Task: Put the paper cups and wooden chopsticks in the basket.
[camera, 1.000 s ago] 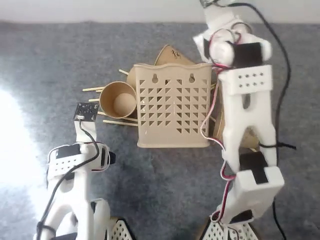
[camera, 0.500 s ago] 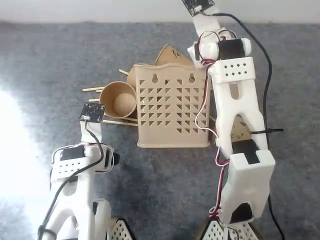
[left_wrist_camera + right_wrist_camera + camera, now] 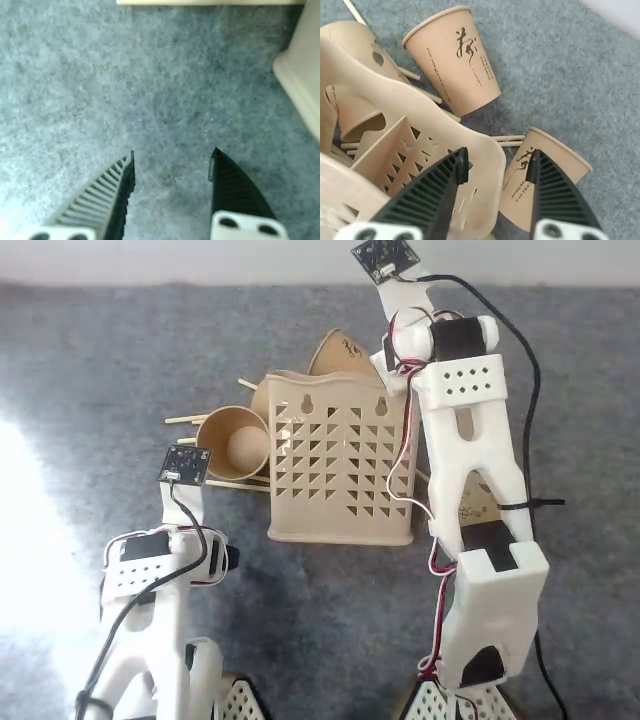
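The beige basket lies on its side mid-table, slightly skewed. One paper cup stands upright against the basket's left wall, across wooden chopsticks. A second cup lies behind the basket, and a third shows past the right arm. My right gripper is open astride the basket's rear corner rim. One finger is inside the basket; the other is over a cup. Another cup and chopsticks lie just beyond. My left gripper hangs open over bare carpet beside the basket's corner.
Grey carpet covers the whole table. A loose chopstick sticks out left of the upright cup. The left arm's base stands at the front left. A pale wall edge runs along the back.
The right arm lowered its gripper at the basket's rear corner. The basket shifted left and turned a little. The left arm hardly moved.
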`<act>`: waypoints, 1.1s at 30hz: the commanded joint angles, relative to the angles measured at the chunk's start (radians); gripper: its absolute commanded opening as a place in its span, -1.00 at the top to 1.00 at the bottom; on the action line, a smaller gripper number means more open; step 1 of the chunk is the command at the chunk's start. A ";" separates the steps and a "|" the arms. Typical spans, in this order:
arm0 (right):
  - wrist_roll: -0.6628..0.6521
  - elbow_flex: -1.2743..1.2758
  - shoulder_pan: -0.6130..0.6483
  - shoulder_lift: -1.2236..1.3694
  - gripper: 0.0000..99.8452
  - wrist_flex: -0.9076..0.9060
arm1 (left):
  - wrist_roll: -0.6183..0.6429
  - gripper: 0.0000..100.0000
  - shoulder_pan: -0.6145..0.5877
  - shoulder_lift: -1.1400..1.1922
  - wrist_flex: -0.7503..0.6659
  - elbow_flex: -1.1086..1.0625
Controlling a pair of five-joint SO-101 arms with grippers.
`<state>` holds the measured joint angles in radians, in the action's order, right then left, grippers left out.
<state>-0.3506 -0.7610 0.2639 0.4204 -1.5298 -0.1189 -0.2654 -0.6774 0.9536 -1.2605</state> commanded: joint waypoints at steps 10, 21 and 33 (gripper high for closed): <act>-0.017 -0.023 0.074 -0.168 0.58 -0.251 | -0.003 0.54 0.005 -0.023 -0.031 0.004; -0.012 0.132 0.133 -0.440 0.58 -0.271 | -0.003 0.54 0.003 -0.023 -0.031 0.004; -0.017 0.298 0.065 -0.541 0.58 0.010 | -0.003 0.54 0.003 -0.020 -0.029 0.002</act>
<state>-0.3521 -0.4296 0.3713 -0.0813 -1.6464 -0.1189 -0.2654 -0.6774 0.9536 -1.2605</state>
